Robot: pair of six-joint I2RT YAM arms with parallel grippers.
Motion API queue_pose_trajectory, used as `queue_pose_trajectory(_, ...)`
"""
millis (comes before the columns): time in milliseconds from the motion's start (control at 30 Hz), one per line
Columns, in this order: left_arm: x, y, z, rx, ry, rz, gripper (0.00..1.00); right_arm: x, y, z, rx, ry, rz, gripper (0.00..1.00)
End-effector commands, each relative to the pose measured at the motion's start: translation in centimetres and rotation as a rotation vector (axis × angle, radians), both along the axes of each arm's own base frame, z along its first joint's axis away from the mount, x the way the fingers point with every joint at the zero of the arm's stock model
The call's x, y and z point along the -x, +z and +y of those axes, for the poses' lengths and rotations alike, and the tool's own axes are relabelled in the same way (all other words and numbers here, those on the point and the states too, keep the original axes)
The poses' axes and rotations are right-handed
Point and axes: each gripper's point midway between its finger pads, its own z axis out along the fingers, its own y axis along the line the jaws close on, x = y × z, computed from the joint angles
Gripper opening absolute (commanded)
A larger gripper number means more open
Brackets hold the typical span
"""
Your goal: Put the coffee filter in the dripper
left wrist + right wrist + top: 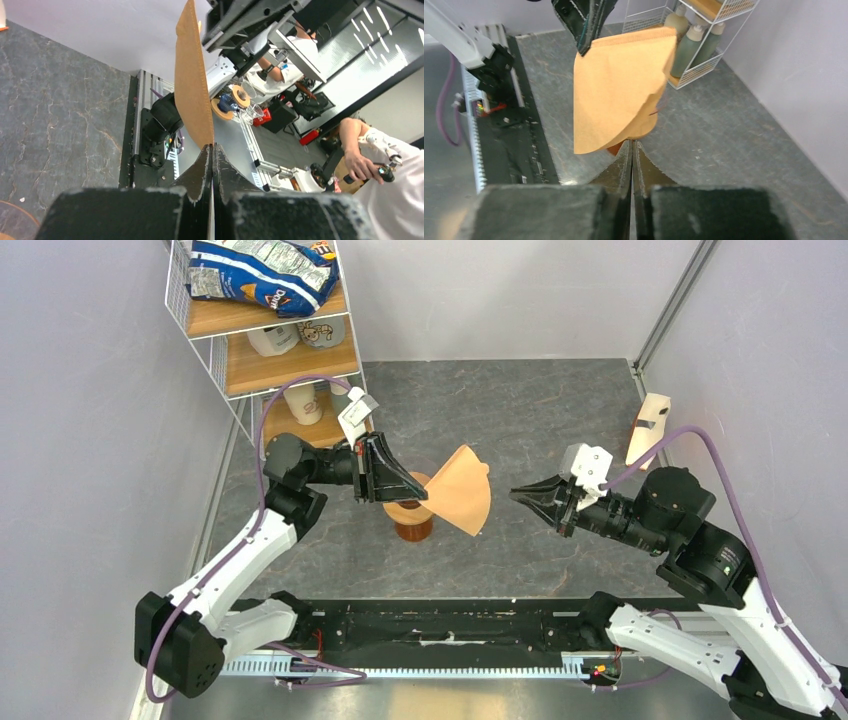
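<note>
The coffee filter (pixel 466 490) is a tan paper fan held up in the air, its broad face turned toward the right wrist view (pixel 619 85). My left gripper (pixel 425 494) is shut on its pointed corner, and the paper stands edge-on above those jaws (pixel 192 85). Just below sits the dripper (pixel 408 508), a light-wood ring on an amber glass vessel (pixel 412 530), partly hidden by the left fingers and the filter. My right gripper (pixel 514 493) is shut with nothing in it. It points at the filter's curved edge from the right, a small gap away (pixel 631 143).
A white wire shelf (pixel 215 350) stands at the back left with a chip bag (pixel 265 275), bottles and cups on wooden boards. A pale wooden stand (pixel 648 428) leans by the right wall. The black rail (pixel 450 625) runs along the table's near edge.
</note>
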Motion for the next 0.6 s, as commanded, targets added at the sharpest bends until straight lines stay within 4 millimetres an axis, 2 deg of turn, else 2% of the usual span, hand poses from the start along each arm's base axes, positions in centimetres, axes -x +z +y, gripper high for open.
queue_pose_trajectory(0,2.8,1.7,1.3,0.041,-0.076,-0.252,0.02,1.6,1.5,0.4,-0.120,0.049,0.078,0.38)
queue_pose_trajectory(67,2.9,1.9,1.4,0.037,-0.061,-0.275,0.02,3.4,1.0,0.8,-0.117,0.137,0.129,0.68)
queue_pose_trajectory(133,3.0,2.4,1.5,0.042,-0.044,-0.307,0.02,4.2,-0.3,1.3,-0.107,0.180,0.196,0.87)
queue_pose_trajectory(167,3.0,2.9,1.5,0.049,-0.038,-0.322,0.02,4.4,-1.0,1.7,-0.102,0.202,0.228,0.90)
queue_pose_trajectory(267,2.8,4.2,1.5,0.069,-0.021,-0.360,0.02,5.4,-2.0,3.3,-0.116,0.306,0.286,0.93)
queue_pose_trajectory(400,3.3,5.5,1.7,0.093,-0.031,-0.418,0.02,5.0,-1.2,4.5,-0.157,0.348,0.251,0.85)
queue_pose_trajectory(467,3.8,5.8,2.0,0.096,-0.046,-0.443,0.02,4.7,-0.3,4.0,-0.151,0.324,0.192,0.83)
queue_pose_trajectory(567,4.6,6.0,2.4,0.104,-0.054,-0.483,0.02,4.4,1.8,1.9,-0.132,0.264,-0.004,0.80)
